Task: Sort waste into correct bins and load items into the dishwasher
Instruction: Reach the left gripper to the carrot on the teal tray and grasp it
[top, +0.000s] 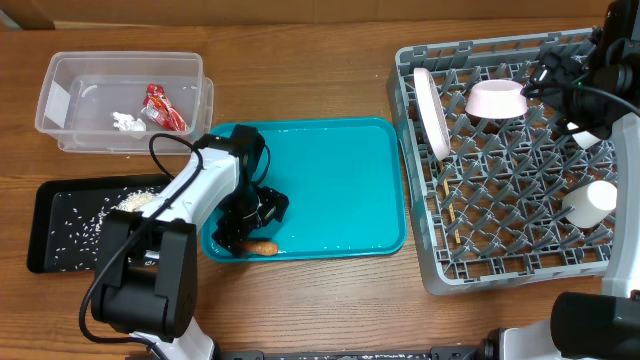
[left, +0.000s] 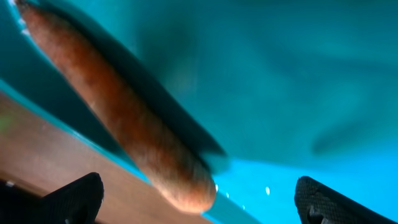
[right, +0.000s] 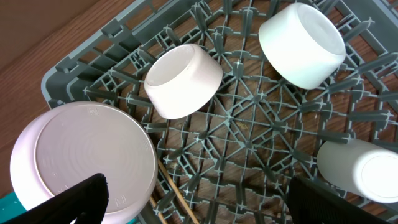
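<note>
We see our left claw (top: 252, 222) low over the near-left corner of the teal tray (top: 340, 170), fingers spread wide. The carrot (left: 124, 118) lies slantwise on the tray floor between them, close to the near rim and touching neither finger. Our right claw (right: 205, 205) hangs with fingers far apart and empty above the grey dish rack (top: 425, 275) on the right, where the plate (right: 84, 158), two bowls (right: 183, 79) and the cup (right: 357, 168) sit. At far left the wrapper (top: 165, 108) and tissue (top: 127, 122) lie in the clear tub (top: 60, 75).
</note>
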